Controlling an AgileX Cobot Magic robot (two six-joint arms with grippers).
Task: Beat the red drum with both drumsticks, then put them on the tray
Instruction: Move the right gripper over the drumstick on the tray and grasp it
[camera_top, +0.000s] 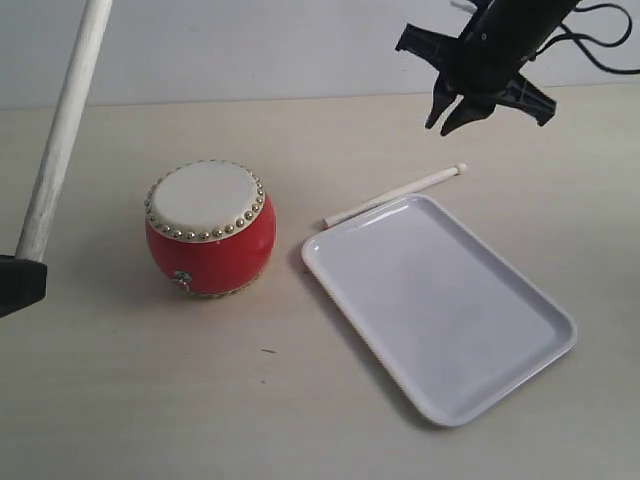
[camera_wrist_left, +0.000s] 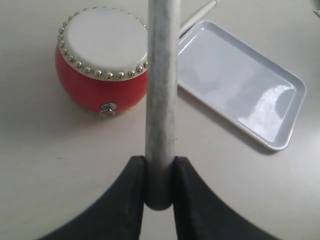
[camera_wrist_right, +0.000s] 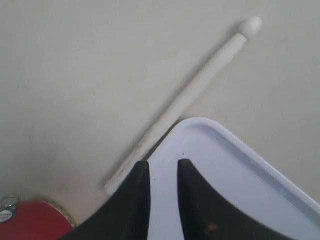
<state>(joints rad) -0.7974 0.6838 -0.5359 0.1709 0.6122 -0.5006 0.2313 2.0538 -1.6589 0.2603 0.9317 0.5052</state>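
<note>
The red drum (camera_top: 210, 228) (camera_wrist_left: 102, 60) stands upright on the table, left of the white tray (camera_top: 520, 340) (camera_wrist_left: 240, 85). My left gripper (camera_top: 15, 285) (camera_wrist_left: 160, 170) is shut on the butt of one drumstick (camera_top: 62, 130) (camera_wrist_left: 161, 90), which points steeply up at the left of the drum. The other drumstick (camera_top: 395, 197) (camera_wrist_right: 195, 95) lies flat on the table against the tray's far rim. My right gripper (camera_top: 455, 112) (camera_wrist_right: 163, 165) hangs in the air above that stick and the tray's corner (camera_wrist_right: 240, 190), its fingers a little apart with nothing between them.
The tray holds nothing. A corner of the drum (camera_wrist_right: 30, 222) shows in the right wrist view. Bare beige table (camera_top: 200, 400) lies in front of the drum and tray, and a pale wall (camera_top: 250, 40) runs behind.
</note>
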